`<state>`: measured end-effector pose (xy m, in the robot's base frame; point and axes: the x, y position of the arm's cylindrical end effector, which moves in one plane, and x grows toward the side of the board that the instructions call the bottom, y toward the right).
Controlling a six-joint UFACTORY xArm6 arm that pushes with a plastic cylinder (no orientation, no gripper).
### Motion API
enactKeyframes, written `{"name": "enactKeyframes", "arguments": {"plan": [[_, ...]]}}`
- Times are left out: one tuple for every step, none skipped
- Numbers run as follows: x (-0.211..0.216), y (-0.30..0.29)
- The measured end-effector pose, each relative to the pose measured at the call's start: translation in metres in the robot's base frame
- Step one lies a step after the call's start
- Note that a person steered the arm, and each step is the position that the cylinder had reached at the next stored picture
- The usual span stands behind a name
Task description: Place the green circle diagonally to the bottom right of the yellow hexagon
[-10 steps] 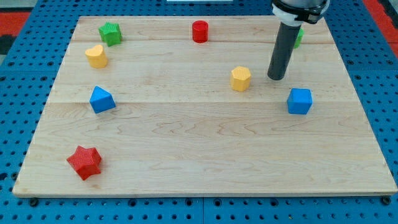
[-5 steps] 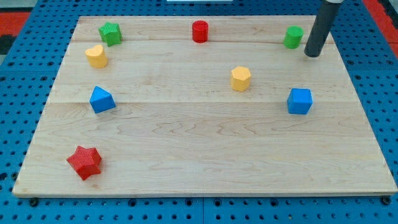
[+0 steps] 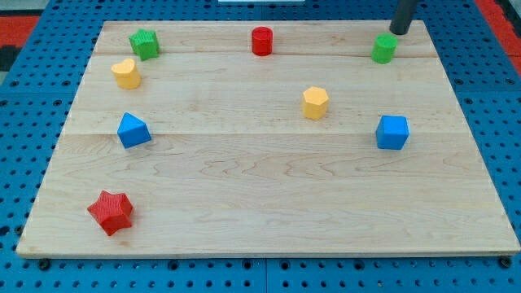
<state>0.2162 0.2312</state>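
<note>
- We are moving my tip (image 3: pixel 400 32), a bare rod with no jaws, just above-right of the green circle (image 3: pixel 384 47), not touching.
- We are planning a push down-left, toward below-right of the yellow hexagon (image 3: pixel 315 102), avoiding the blue cube (image 3: pixel 392 132).

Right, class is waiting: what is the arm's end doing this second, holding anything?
My tip: a bare rod, no gripper, holding nothing; it is moving at the view's top right, just above and right of the green circle, apparently not touching it.

Wooden board (image 3: pixel 269 203) on blue pegboard (image 3: pixel 24 122) carries eight coloured blocks.
</note>
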Motion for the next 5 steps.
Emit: {"name": "enactKeyframes", "arguments": {"plan": [[0.012,-0.015],[0.040,-0.024],[0.074,-0.030],[0.100,-0.036],[0.112,-0.045]]}}
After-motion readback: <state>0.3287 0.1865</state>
